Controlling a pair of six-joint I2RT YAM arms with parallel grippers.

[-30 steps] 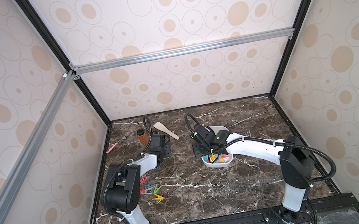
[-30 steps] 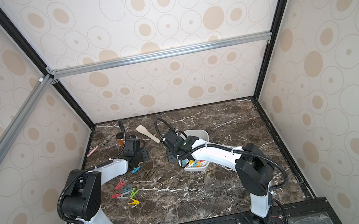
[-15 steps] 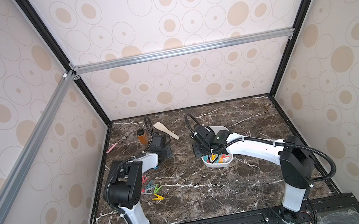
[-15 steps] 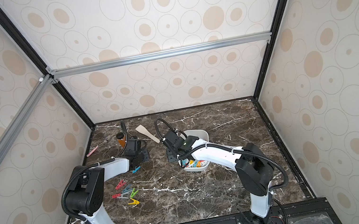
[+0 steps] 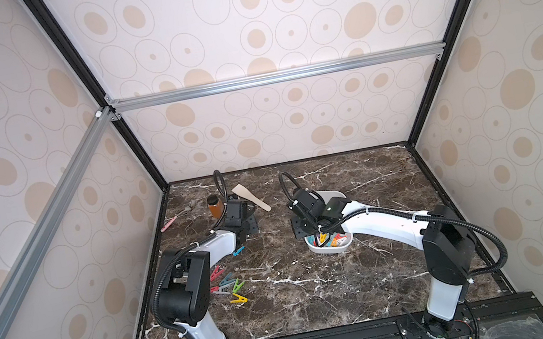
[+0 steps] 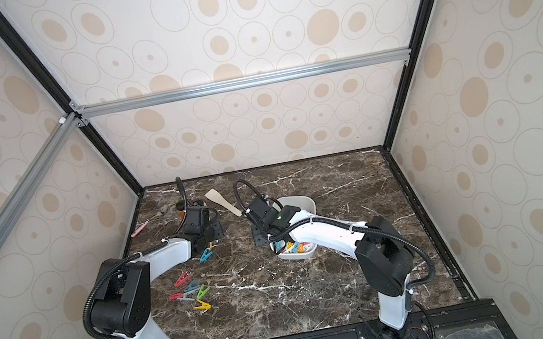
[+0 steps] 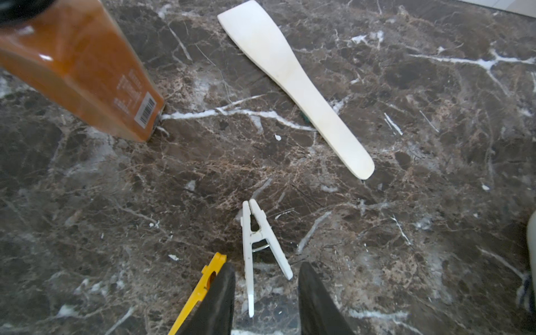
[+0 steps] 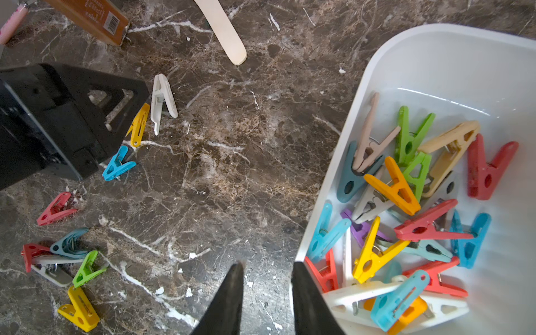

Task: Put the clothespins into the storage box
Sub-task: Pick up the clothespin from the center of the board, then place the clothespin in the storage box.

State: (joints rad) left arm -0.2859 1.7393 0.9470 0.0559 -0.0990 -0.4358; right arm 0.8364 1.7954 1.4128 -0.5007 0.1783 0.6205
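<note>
White clothespin [image 7: 253, 232] sits btwn our left gripper [image 7: 266, 268] tips, long axis along our reach. Jaws spread, nothing pinched yet.

Some clothespins [image 8: 400, 188] in storage box [image 8: 435, 58], others on table [image 8: 232, 174] leftward

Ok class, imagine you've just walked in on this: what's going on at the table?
A robot is putting clothespins into the white storage box; many already lie inside. Its left hand is open and low over the table, fingers straddling a white clothespin without gripping it, with a yellow clothespin alongside. The right hand is open and empty, just outside the box's wall. A loose cluster lies on the table near the left arm.
</note>
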